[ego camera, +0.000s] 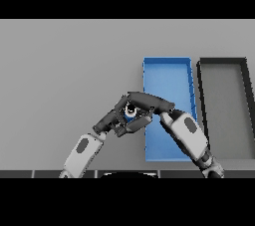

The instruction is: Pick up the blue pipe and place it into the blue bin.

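While both hands (137, 108) curl around the round blue pipe (130, 111), the rectangular blue bin (167, 75) sits beside.

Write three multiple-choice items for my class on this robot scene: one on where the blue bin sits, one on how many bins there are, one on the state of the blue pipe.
1. Where is the blue bin relative to the dark bin?
A. to its left
B. to its right
C. inside it

2. How many bins are on the table?
A. one
B. two
C. three

3. The blue pipe is:
A. lying in the blue bin
B. lying in the dark bin
C. between the two hands, beside the blue bin's left edge

Key: 1 A, their long sides adjoin; 2 B, one blue, one dark; 3 C, the left hand and right hand close around it.
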Action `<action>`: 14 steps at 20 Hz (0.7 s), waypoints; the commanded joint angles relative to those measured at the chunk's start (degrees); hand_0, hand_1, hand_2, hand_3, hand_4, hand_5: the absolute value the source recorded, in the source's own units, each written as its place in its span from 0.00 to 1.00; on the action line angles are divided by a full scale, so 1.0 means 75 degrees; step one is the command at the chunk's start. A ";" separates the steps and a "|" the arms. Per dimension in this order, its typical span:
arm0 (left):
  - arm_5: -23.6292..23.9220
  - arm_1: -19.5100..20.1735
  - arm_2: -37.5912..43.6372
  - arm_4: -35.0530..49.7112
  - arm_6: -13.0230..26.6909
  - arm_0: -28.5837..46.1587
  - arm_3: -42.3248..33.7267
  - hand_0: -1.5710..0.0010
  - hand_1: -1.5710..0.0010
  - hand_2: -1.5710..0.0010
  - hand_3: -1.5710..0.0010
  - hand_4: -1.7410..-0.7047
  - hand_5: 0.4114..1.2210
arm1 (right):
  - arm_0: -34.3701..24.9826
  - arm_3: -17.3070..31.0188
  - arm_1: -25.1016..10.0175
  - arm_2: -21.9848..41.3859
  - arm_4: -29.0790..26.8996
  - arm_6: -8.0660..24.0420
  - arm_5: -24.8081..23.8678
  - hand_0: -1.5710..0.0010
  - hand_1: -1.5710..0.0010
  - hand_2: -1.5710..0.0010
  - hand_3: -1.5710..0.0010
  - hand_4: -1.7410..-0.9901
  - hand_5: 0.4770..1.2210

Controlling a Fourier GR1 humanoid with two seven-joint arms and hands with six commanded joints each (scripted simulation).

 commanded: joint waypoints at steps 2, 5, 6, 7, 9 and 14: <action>-0.0058 -0.0112 0.0056 0.0004 -0.0011 -0.0136 0.0128 0.00 0.00 0.00 0.05 0.03 1.00 | -0.0033 -0.0001 -0.0039 -0.0005 -0.0009 -0.0061 -0.0020 0.12 0.12 0.11 0.20 0.12 0.61; -0.0247 -0.0062 0.0181 0.0056 -0.0030 -0.0106 0.0049 0.00 0.00 0.00 0.09 0.02 1.00 | -0.0005 -0.0171 -0.0065 0.0164 0.0231 -0.0249 -0.0110 0.06 0.06 0.06 0.11 0.06 0.80; -0.0239 -0.0078 0.0193 0.0003 0.0136 -0.0104 0.0013 0.00 0.00 0.00 0.09 0.02 1.00 | 0.0029 -0.0110 -0.0128 0.0126 0.0226 -0.0421 -0.0069 0.05 0.05 0.05 0.09 0.05 0.84; -0.0282 -0.0023 0.0183 -0.0036 0.0131 0.0001 -0.0108 0.00 0.00 0.00 0.09 0.01 1.00 | 0.0093 -0.0184 -0.0077 0.0201 0.0256 -0.0492 -0.0097 0.04 0.04 0.04 0.07 0.04 0.87; -0.0198 -0.0089 0.0145 -0.0161 0.0148 -0.0009 -0.0111 0.00 0.00 0.00 0.09 0.01 1.00 | 0.0135 -0.0203 0.0013 0.0175 0.0224 -0.0460 -0.0210 0.02 0.02 0.02 0.04 0.03 0.92; -0.0050 0.0114 0.0135 -0.0676 -0.0175 0.0091 -0.0199 0.26 0.32 0.34 0.41 0.26 1.00 | 0.0324 -0.0258 0.0209 0.0119 0.0662 -0.0658 -0.0380 0.01 0.01 0.01 0.01 0.01 0.97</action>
